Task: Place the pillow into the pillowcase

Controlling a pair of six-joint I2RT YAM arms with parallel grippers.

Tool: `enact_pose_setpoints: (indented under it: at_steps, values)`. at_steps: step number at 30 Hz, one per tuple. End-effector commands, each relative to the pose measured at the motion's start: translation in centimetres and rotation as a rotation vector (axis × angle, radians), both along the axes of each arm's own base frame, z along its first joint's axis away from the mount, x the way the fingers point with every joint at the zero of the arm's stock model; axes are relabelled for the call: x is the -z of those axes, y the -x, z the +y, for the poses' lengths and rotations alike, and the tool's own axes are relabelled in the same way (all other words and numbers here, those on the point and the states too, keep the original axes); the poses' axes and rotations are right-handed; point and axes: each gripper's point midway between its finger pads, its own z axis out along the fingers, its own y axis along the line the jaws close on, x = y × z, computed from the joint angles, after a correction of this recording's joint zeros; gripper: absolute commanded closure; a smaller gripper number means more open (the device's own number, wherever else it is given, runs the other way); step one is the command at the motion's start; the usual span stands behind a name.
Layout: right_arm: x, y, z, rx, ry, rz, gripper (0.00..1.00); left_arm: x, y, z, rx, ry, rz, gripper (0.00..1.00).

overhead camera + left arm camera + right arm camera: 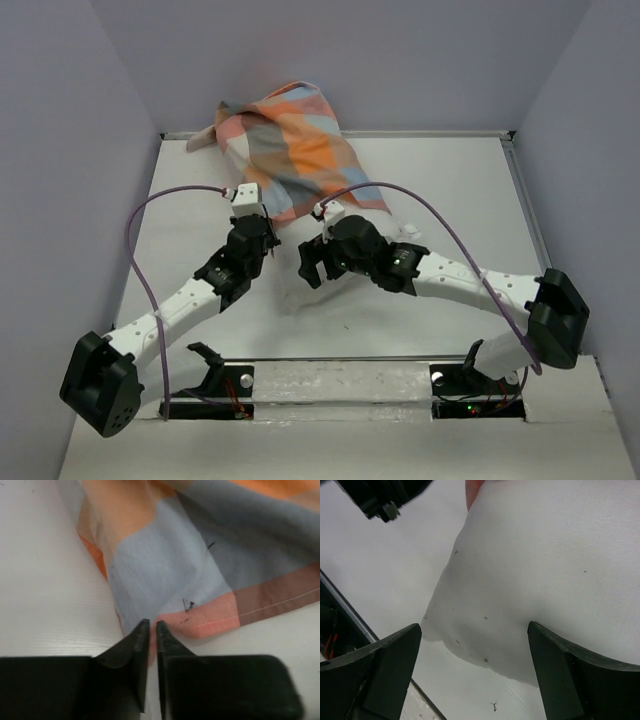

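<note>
The checked pillowcase (290,150) lies at the back middle of the table, its far end bunched against the back wall. The white pillow (292,292) sticks out of its near end, between the two arms. My left gripper (270,240) is shut on the pillowcase's hemmed edge; in the left wrist view the fingertips (152,624) pinch pink-orange cloth of the pillowcase (165,570). My right gripper (308,268) is open and holds nothing. In the right wrist view it (474,627) hovers over the near corner of the pillow (535,565).
The white table (470,200) is boxed in by grey walls at the back and both sides. A metal rail (330,375) with both arm bases runs along the near edge. The left arm's hardware (380,500) shows at the top left of the right wrist view.
</note>
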Motion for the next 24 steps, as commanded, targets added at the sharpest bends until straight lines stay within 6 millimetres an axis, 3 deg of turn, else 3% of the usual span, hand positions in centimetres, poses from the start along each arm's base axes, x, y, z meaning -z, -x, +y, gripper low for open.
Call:
enact_pose_setpoints:
  at_steps: [1,4,7,9,11,12,14,15,16,18,19,23,24]
  values:
    - [-0.7,0.2,0.8,0.064,0.172,-0.127,0.05,-2.1,0.0,0.0,-0.004,0.076,-0.081,0.89]
    - [1.0,-0.7,1.4,0.116,0.276,-0.144,0.02,-2.1,0.5,-0.9,0.049,0.121,-0.073,1.00]
    - [3.6,-2.1,1.7,0.178,0.350,-0.147,0.00,-2.6,1.3,-1.7,0.097,0.172,-0.084,1.00]
    - [5.7,-2.9,1.5,0.219,0.414,-0.149,0.00,-1.8,1.6,-1.4,0.093,0.158,-0.070,1.00]
    - [6.2,-3.5,1.4,0.253,0.435,-0.164,0.01,0.0,2.0,-0.8,0.080,0.126,-0.027,0.88]
    - [6.3,-3.6,1.3,0.267,0.432,-0.160,0.05,0.5,2.2,-0.9,0.087,0.121,-0.017,0.58]
    - [6.1,-4.1,1.0,0.296,0.412,-0.164,0.28,1.6,2.7,-0.9,0.100,0.130,-0.007,0.24]
    - [6.0,-4.5,0.8,0.309,0.402,-0.164,0.39,1.7,2.7,-1.0,0.104,0.135,-0.009,0.21]
    - [5.5,-4.5,0.6,0.321,0.387,-0.171,0.67,2.0,2.8,-1.0,0.112,0.136,-0.016,0.18]
    - [5.2,-4.9,0.1,0.337,0.374,-0.173,0.94,1.9,2.6,-1.4,0.136,0.126,-0.024,0.18]
    - [4.9,-5.0,-0.5,0.346,0.363,-0.171,0.99,1.7,2.5,-1.9,0.168,0.115,-0.032,0.17]
    - [3.2,-4.7,-1.1,0.345,0.280,-0.179,1.00,1.5,1.1,-3.5,0.219,0.085,-0.045,0.17]
    - [3.6,-4.5,-1.5,0.342,0.278,-0.179,1.00,2.0,0.8,-4.1,0.242,0.067,-0.040,0.17]
